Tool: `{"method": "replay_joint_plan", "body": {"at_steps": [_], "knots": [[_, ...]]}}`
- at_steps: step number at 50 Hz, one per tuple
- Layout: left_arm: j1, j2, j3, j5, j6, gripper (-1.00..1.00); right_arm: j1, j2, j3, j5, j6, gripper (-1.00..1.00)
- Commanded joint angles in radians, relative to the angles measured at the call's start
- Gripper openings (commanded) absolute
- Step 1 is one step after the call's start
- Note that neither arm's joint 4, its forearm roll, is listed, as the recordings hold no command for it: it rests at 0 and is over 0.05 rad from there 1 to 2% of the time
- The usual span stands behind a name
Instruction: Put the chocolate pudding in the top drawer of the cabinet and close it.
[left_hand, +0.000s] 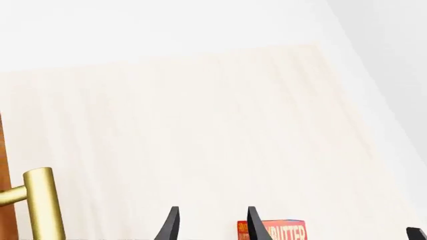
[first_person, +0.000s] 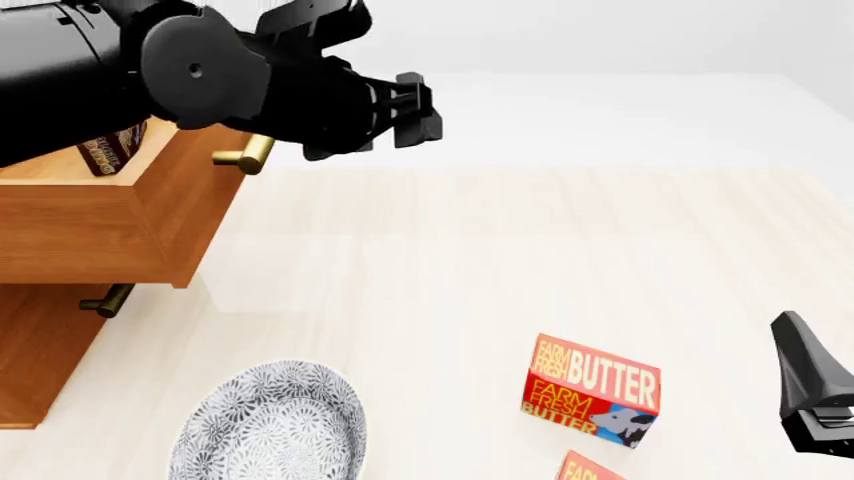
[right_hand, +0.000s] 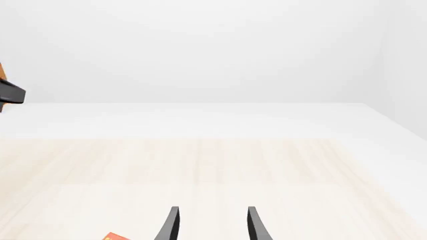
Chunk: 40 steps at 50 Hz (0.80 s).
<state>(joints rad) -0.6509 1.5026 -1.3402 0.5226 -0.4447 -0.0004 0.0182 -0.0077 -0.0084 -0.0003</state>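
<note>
The top drawer (first_person: 127, 215) of the cabinet (first_person: 40, 350) stands pulled out at the far left. The chocolate pudding (first_person: 107, 150) lies inside it, mostly hidden by my left arm; only a dark brown part with lettering shows. My left gripper (first_person: 416, 108) is open and empty, hovering just right of the drawer's brass handle (first_person: 247, 155). In the left wrist view the handle (left_hand: 40, 202) is beside the open gripper (left_hand: 213, 227), not between the fingers. My right gripper (first_person: 807, 385) is open and empty (right_hand: 213, 227) at the front right.
A red butter box (first_person: 591, 392) lies on the table at the front right, also visible in the left wrist view (left_hand: 283, 231). A second one (first_person: 594, 468) peeks in at the front edge. A patterned plate (first_person: 274, 425) sits front left. The lower drawer's handle (first_person: 107, 298) is below.
</note>
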Motion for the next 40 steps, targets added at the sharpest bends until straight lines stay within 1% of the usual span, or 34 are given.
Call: {"method": "replay_joint_plan", "body": {"at_steps": [1, 6, 10, 16, 24, 40], "knots": [[0.017, -0.006, 0.026, -0.011, -0.008, 1.00, 0.000, 0.000, 0.000, 0.000, 0.000, 1.00], [0.026, -0.009, 0.036, -0.022, -0.007, 1.00, 0.000, 0.000, 0.000, 0.000, 0.000, 1.00], [0.035, -0.018, 0.061, -0.042, -0.019, 1.00, 0.000, 0.000, 0.000, 0.000, 0.000, 1.00], [0.035, -0.025, 0.068, -0.041, -0.025, 1.00, 0.000, 0.000, 0.000, 0.000, 0.000, 1.00], [0.064, -0.048, 0.116, -0.067, -0.036, 1.00, 0.000, 0.000, 0.000, 0.000, 0.000, 1.00], [0.089, -0.046, 0.144, -0.096, -0.047, 1.00, 0.000, 0.000, 0.000, 0.000, 0.000, 1.00]]}}
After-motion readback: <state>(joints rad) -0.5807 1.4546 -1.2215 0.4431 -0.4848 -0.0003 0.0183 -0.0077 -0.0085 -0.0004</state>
